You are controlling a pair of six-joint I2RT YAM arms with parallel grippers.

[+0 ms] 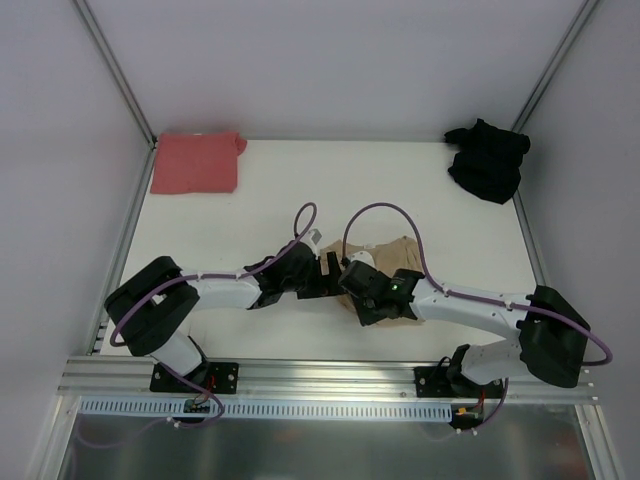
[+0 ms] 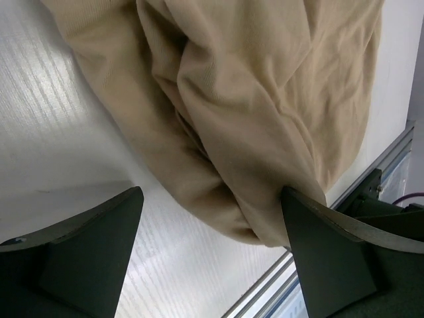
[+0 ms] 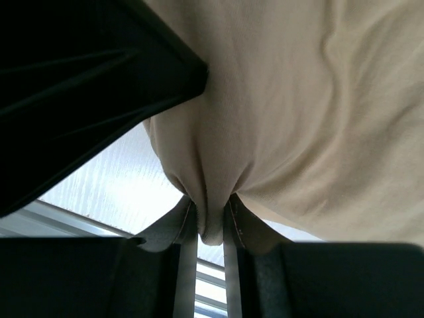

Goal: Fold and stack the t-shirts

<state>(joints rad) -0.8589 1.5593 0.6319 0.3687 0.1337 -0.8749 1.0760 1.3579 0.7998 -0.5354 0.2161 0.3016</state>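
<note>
1. Currently the right hand [image 3: 211, 222] is pinching a bunched fold of the tan t-shirt [image 3: 298, 99], with its fingers clamped on the cloth.
2. Left hand [image 2: 211, 199] is standing wide apart and gripping nothing; one finger is touching the tan cloth's edge.
3. Tan t-shirt is lying crumpled on the desk [image 1: 300, 190], toward the near edge, beneath both hands.
4. Salmon t-shirt [image 1: 196, 162] is lying far left; black t-shirt [image 1: 488, 158] is lying far right.

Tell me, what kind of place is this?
Probably a robot lab booth, not a home: white table, plain walls framed by metal rails, and two robot arms bolted at its edge, working on a tan t-shirt.
</note>
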